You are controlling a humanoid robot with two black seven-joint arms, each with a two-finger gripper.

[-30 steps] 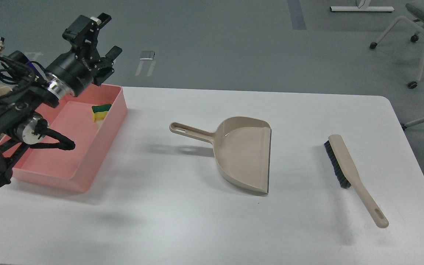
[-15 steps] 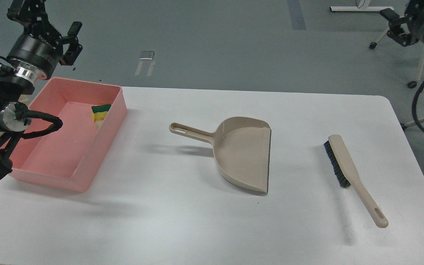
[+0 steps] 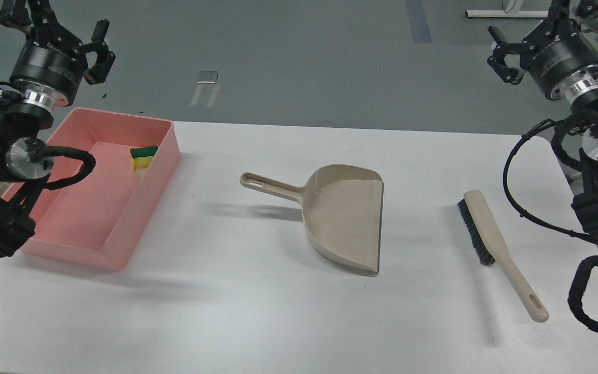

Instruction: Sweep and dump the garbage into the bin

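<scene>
Pink bin (image 3: 122, 262) is my landmark, sitting at the table's (image 3: 278, 322) left end. Sponge chunk (image 3: 142, 157) is already inside it, against the wall nearest the dustpan, w/ a pale bit just under it, prob the bread slice but too small to tell. Dustpan (image 3: 343, 218) looks empty, to the right of the bin; brush (image 3: 491, 239) is further right, well apart. Both untouched atm.

Left gripper (image 3: 52, 26) hangs above the bin's far end, fingers spread wide, holding nothing. Right gripper (image 3: 540, 26) is way off right, also spread & empty.

So imo dumping's done, nothing left but parking the arms. Some white lettering on the left wrist housing, can't read it.
</scene>
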